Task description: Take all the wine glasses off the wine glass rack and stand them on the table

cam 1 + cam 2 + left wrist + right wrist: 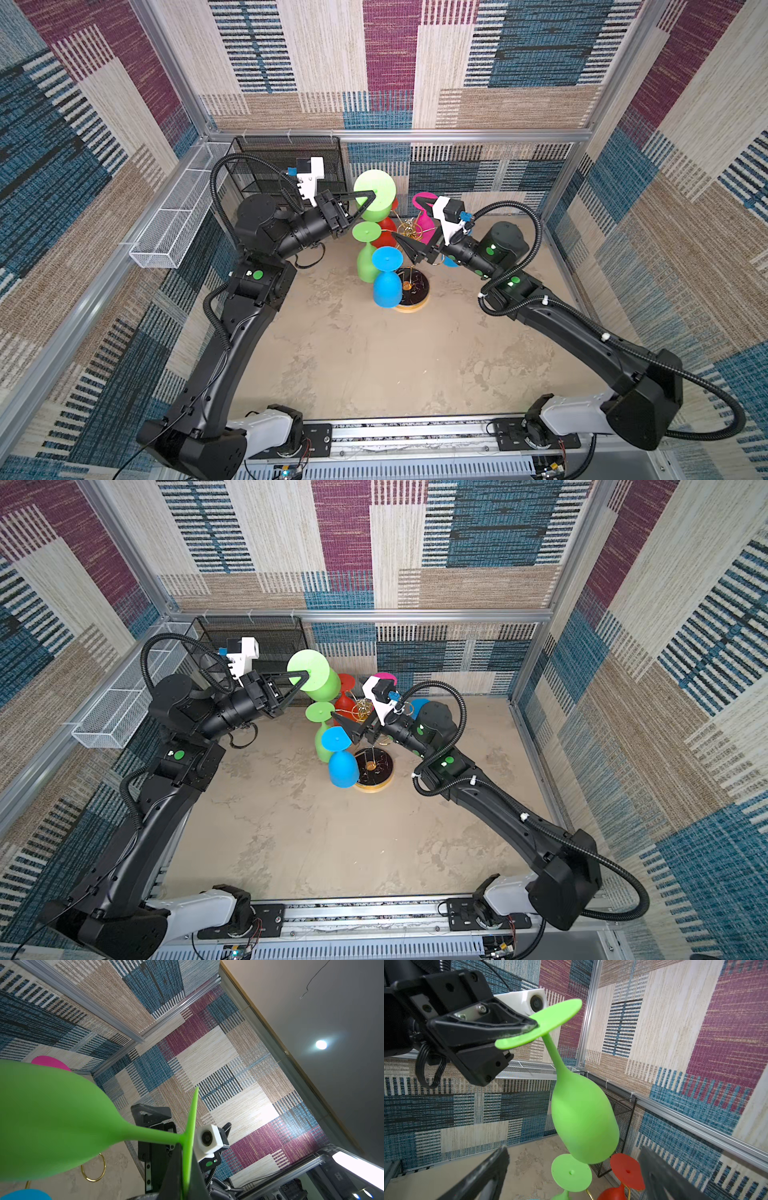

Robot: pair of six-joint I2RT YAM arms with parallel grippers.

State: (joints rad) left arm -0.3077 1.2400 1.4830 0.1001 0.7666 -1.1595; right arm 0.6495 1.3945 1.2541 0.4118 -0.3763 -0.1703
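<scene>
Fingers of the left gripper [533,1027] pinch the foot disc of the lime wine glass [583,1124]. It hangs bowl-down and tilted, lifted beside the top of the wine glass rack [409,308]. In the left wrist view the frame edge cuts off its bowl rim. We cannot tell whether the bowl touches the second green glass [572,1173] below it. The right gripper [574,1148] stands spread wide near the rack's gold wires, holding nothing. The blue glass [386,286], red glass [386,237] and pink glass [423,220] crowd the rack, so we cannot make out its stem or which rings carry them.
</scene>
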